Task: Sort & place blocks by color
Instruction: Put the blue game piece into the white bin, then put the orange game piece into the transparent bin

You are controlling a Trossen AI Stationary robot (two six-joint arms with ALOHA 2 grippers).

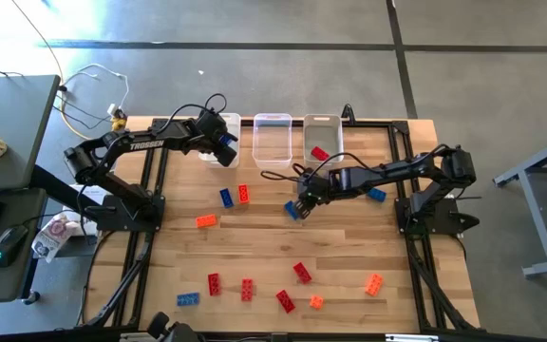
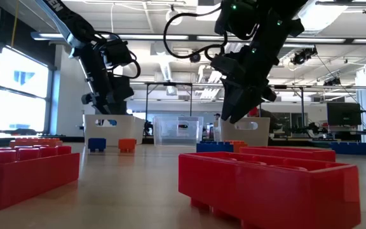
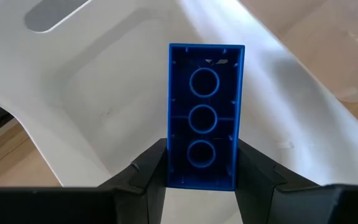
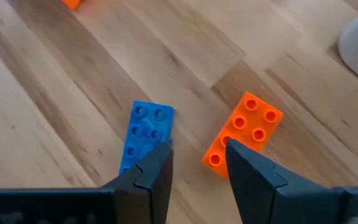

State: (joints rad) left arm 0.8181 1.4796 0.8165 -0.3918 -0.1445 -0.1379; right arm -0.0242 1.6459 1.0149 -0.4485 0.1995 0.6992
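Overhead: left gripper (image 1: pixel 224 142) sits over the left bin (image 1: pixel 218 122) at the table's 11 o'clock. Right gripper (image 1: pixel 302 205) hangs over the table centre beside a blue block (image 1: pixel 292 210). Middle bin (image 1: pixel 273 133) at 12; right bin (image 1: pixel 323 133) holds a red block (image 1: pixel 320 153). The other blocks are scattered: blue (image 1: pixel 226 197), red (image 1: pixel 243 194) and orange (image 1: pixel 206 220) left of centre, another blue right of centre, the rest toward 6 o'clock.

Table level: big red blocks (image 2: pixel 269 178) close up, both arms above, bins behind.

Left wrist: fingers (image 3: pixel 145 171) clamped on a blue block (image 3: pixel 205 115), hollow underside showing, white bin wall (image 3: pixel 104 81) behind it.

Right wrist: fingers (image 4: pixel 157 171) stand slightly apart, nothing between them; blue block (image 4: pixel 145 134) and orange block (image 4: pixel 244 134) lie on the wood just beyond the tips.
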